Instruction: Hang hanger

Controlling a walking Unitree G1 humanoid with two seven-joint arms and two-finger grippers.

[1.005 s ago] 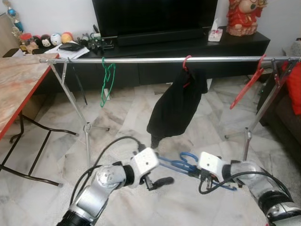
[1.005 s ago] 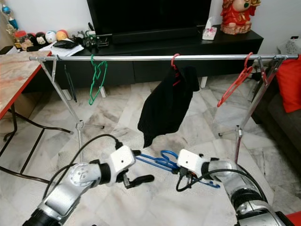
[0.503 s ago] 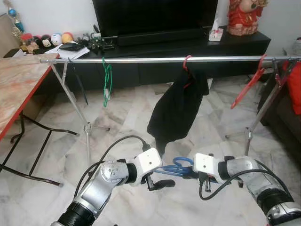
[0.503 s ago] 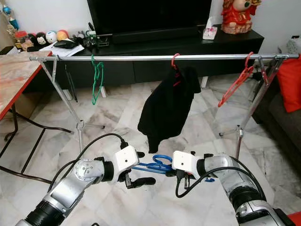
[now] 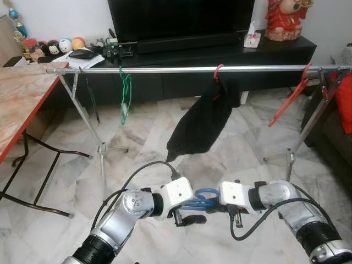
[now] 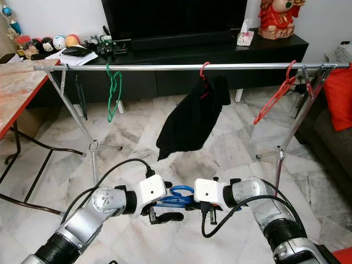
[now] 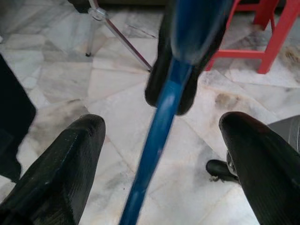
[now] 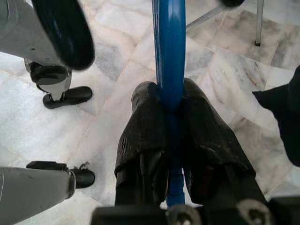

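Blue hanger (image 6: 177, 196) low centre of frame, now between both wrists. Right gripper (image 8: 169, 123) clamped on its bar; left gripper (image 7: 161, 136) spread wide around it, unpinched. Handover pending; rail (image 5: 181, 70) far above.

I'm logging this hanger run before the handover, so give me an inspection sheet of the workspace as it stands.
Surface: marble floor, bare under the rail.
Job's things: blue hanger held low between both arms; rail carries a green hanger, a black garment on a red hanger, and a spare red hanger.
Clutter: toys and papers on the black TV cabinet.
Grippers: right tool shut on the blue hanger; left tool open, fingers either side of the hanger's bar.
Cables: black cable loops over the left arm; another hangs under the right wrist.
Surroundings: TV, red-edged table, red stool.
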